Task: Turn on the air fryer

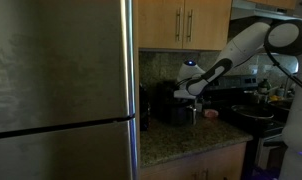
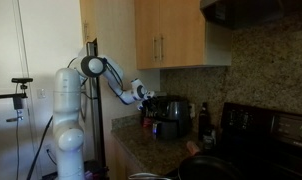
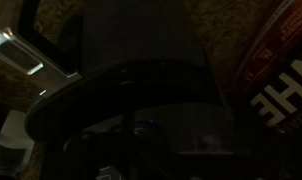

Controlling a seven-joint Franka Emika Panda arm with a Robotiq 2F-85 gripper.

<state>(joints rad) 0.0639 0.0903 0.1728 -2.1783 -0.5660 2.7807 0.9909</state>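
The air fryer [image 1: 173, 108] is a black, boxy appliance standing on the granite counter against the backsplash; it also shows in an exterior view [image 2: 171, 116]. My gripper [image 1: 183, 92] hangs just above its top near edge, also seen in an exterior view [image 2: 148, 97]. In the wrist view the air fryer's dark rounded top [image 3: 141, 90] fills most of the picture, with a small blue light [image 3: 143, 127] on it. The fingers are open but lost in the dark, so I cannot tell if they touch the top.
A tall stainless-steel fridge [image 1: 61, 80] stands right beside the air fryer. A black stove with pots [image 1: 253, 115] is on its other side. Wooden cabinets [image 1: 186, 22] hang above. A red box [image 3: 281, 60] flanks the appliance.
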